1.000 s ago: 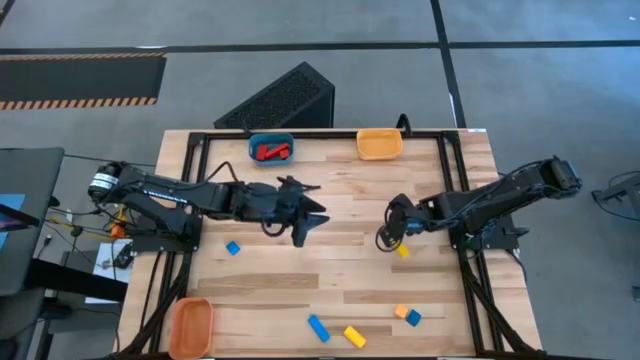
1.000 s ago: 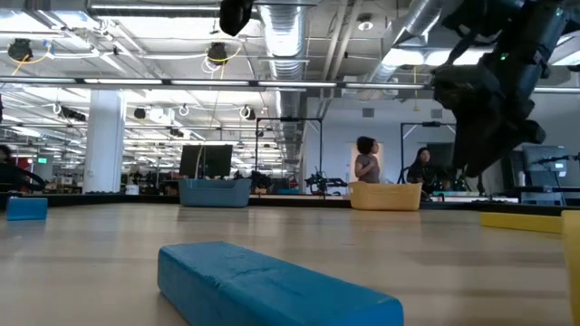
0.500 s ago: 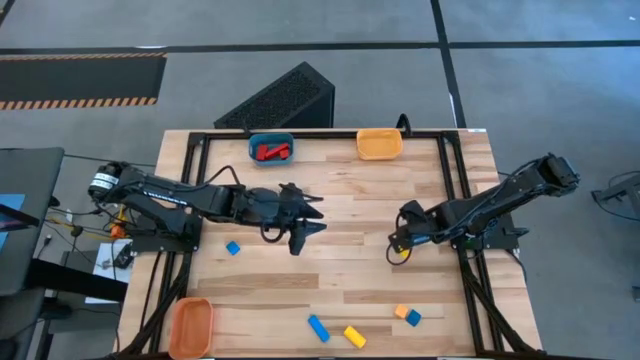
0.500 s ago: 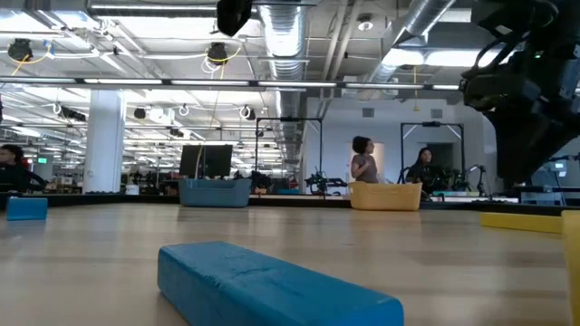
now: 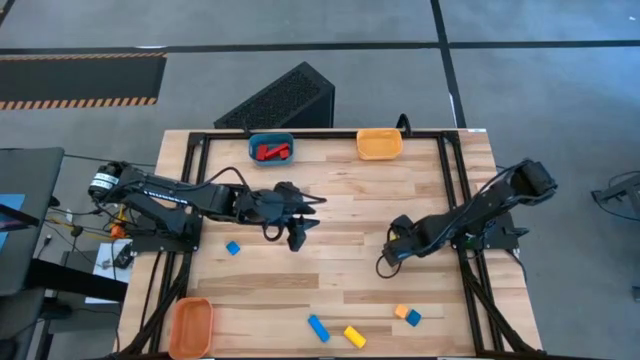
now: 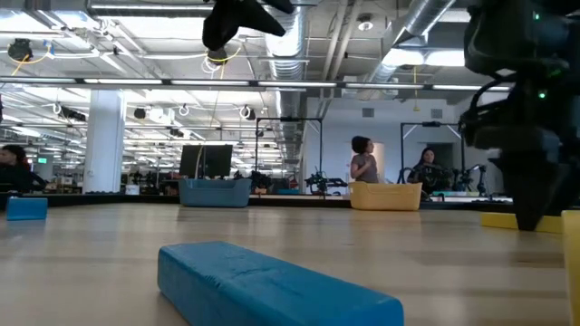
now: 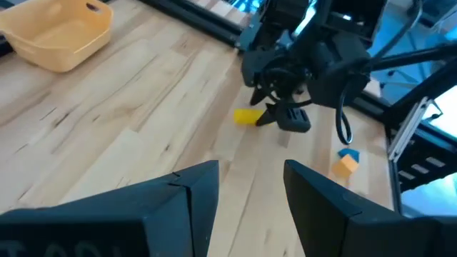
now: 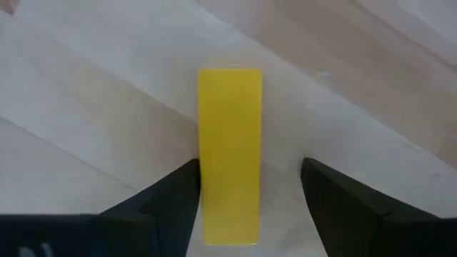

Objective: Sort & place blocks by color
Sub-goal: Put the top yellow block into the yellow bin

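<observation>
A yellow bar (image 8: 230, 153) lies flat on the table between the open fingers of my right gripper (image 8: 246, 193), which comes down on it from above at the table's right middle (image 5: 385, 262). The low view shows that gripper (image 6: 526, 204) down at the bar (image 6: 507, 220). My left gripper (image 5: 295, 236) hovers open above the table's middle (image 7: 250, 189) and looks toward the right gripper. Loose blocks: a blue cube (image 5: 233, 248), a blue bar (image 5: 318, 328), a yellow bar (image 5: 354, 336), an orange cube (image 5: 401, 312) and a blue cube (image 5: 413, 318). My right gripper stands open astride the yellow bar, fingers along its long sides, pointing down. One finger (image 8: 178, 196) lies right against the bar's side (image 8: 203, 185); I cannot tell whether it touches. The other finger stands apart. The bar lies flat on the table.
A blue bin (image 5: 271, 148) holding red blocks and a yellow-orange bin (image 5: 379, 144) stand at the far edge. An orange bin (image 5: 191, 325) sits at the near left corner. A black frame (image 5: 455, 180) rims the table. People stand in the room beyond (image 6: 364, 163).
My right gripper has moved toward the table's near edge and come down to the table, so that the yellow bar now lies between its fingers. My left gripper has drawn back a little toward the table's left. The blocks have stayed where they were.
</observation>
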Robot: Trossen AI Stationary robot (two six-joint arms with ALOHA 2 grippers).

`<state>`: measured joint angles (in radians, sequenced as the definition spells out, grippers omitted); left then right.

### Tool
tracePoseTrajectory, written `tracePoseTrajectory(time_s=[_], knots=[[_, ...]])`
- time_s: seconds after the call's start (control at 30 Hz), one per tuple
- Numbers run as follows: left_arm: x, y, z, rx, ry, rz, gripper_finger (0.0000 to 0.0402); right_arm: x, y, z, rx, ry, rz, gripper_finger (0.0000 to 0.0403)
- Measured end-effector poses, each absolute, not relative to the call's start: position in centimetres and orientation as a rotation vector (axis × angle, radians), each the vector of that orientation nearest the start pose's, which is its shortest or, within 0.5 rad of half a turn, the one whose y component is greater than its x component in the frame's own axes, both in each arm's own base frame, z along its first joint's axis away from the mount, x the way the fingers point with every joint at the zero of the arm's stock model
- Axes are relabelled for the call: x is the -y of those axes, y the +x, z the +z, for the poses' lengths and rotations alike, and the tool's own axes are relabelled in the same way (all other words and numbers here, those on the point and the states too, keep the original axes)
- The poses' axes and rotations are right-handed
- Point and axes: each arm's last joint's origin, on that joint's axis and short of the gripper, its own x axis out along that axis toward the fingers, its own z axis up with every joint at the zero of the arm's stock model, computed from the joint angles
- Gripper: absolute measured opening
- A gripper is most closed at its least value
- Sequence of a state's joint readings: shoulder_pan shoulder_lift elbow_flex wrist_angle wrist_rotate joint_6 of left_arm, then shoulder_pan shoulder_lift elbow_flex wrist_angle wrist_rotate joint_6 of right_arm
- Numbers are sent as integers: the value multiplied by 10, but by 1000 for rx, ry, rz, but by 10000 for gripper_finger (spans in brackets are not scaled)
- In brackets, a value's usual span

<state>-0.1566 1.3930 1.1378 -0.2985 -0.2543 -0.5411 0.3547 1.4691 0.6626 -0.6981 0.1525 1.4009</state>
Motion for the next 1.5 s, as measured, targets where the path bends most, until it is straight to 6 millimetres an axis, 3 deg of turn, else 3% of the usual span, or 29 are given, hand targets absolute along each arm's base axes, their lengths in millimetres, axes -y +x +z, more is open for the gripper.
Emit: tracePoseTrajectory(time_s=[0.17, 0.47, 0.77, 1.0, 1.2, 1.37, 1.5], knots=[[40, 302, 306, -542, -403, 250, 144, -74, 205, 125, -1291, 771, -841, 223], [37, 300, 302, -568, -381, 307, 144, -82, 202, 139, -1237, 751, -776, 83], [27, 302, 304, -529, -427, 370, 144, -95, 206, 170, -1161, 577, -737, 83], [25, 308, 314, -389, -415, 407, 144, -101, 217, 218, -1074, 274, -722, 83], [15, 329, 318, -235, -474, 355, 144, -98, 235, 259, -934, -57, -648, 83], [9, 347, 310, -183, -615, 247, 144, -92, 247, 288, -859, -198, -649, 83], [3, 351, 306, -180, -674, 263, 144, -94, 251, 308, -795, -307, -646, 83]])
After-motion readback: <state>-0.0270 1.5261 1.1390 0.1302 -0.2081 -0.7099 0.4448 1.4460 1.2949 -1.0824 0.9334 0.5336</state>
